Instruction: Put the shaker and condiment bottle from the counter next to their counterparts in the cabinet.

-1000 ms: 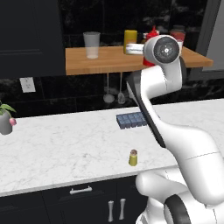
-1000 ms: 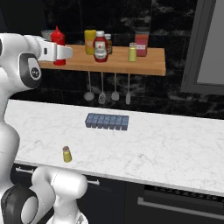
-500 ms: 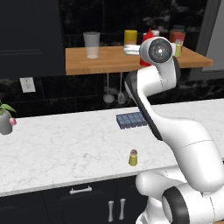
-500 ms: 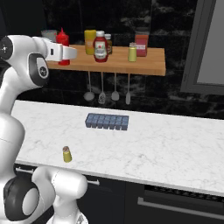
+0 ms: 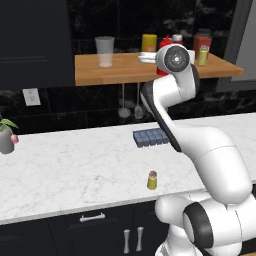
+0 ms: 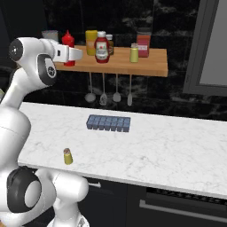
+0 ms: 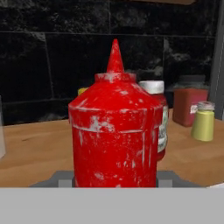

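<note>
The small plain red squeeze bottle with the pointed red cap [image 7: 116, 131] is right in front of the end effector [image 6: 74, 54], very close, and it stands straight up with its long side going up and down. In the hand view the bottle sits between the 2 finger tips, low over the long light-brown wooden shelf board [image 7: 30, 153]. The fingers are partly apart, and I judge they are clamped on the bottle's sides, but the spots where they touch are hidden behind the bottle.

In the right base view the red bottle [image 6: 68, 40] is up near the left end of the shelf [image 6: 146, 67]. Its friends are further along toward the right end: the tall yellow bottle [image 6: 91, 42], the white-capped ketchup bottle with a label [image 6: 102, 47] and the bigger yellow-green shaker [image 6: 134, 53]. The ketchup bottle is just behind and beside the red one, so the next move is likely a small slide that way, then setting it down.

The small yellow-green shaker with the tan cap [image 5: 152, 180] is not up there yet. It stands near the front edge of the white marble surface [image 5: 75, 165].
</note>
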{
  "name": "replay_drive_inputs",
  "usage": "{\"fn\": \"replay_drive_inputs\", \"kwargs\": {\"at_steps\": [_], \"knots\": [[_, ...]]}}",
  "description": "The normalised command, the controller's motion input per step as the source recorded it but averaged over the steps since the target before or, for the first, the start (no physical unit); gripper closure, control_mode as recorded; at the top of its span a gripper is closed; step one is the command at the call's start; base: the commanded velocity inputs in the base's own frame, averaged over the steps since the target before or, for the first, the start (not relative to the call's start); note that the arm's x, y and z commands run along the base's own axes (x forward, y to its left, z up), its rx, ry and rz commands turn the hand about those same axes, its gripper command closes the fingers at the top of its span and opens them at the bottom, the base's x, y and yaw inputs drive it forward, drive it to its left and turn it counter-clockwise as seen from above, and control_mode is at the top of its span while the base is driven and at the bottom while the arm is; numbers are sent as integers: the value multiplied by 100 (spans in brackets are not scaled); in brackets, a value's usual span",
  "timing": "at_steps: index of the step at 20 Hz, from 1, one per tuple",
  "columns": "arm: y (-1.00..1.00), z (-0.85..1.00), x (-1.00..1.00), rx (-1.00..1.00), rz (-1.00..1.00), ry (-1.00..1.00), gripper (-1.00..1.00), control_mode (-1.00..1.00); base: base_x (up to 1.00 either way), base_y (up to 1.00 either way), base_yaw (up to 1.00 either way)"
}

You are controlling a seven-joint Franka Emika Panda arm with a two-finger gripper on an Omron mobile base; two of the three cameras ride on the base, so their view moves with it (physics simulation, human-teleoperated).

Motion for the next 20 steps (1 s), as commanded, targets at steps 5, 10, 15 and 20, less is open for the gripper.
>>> {"fn": "replay_drive_inputs", "kwargs": {"at_steps": [5,10,15,20], "knots": [[0,-7,29,0,0,0,100,-100,0,0,0],[0,-15,24,0,0,0,100,-100,0,0,0],[0,-15,22,0,0,0,100,-100,0,0,0],[0,-13,24,0,0,0,100,-100,0,0,0]]}}
